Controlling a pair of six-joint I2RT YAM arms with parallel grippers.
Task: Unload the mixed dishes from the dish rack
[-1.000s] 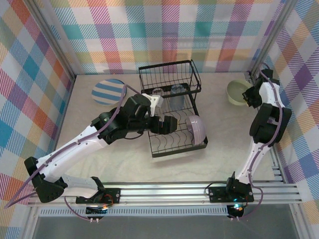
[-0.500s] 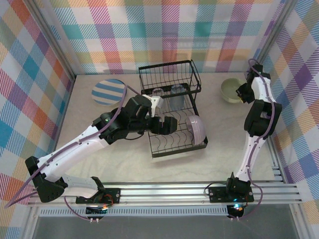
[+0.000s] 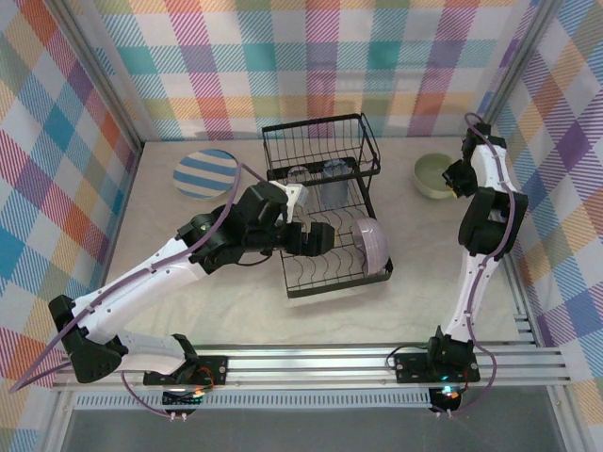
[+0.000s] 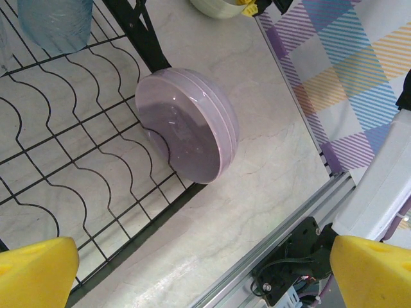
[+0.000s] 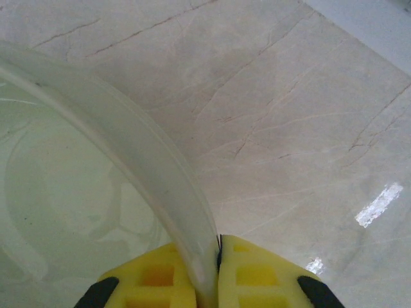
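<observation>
Right of the black wire dish rack [image 3: 320, 217], the right gripper [image 5: 217, 256] clamps its fingers on the pale green bowl [image 3: 433, 175] by its rim; seat it flat on the surface before releasing. The left gripper [image 4: 202, 273] holds its fingers apart above the rack.

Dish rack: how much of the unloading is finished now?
Done: one striped plate lies on the table, left of the dish rack. In hand: the fingers of the right gripper pinch the rim of the pale green bowl. Left: the lavender bowl and grey-blue tumbler sit in the rack; the left gripper hovers open above.
</observation>
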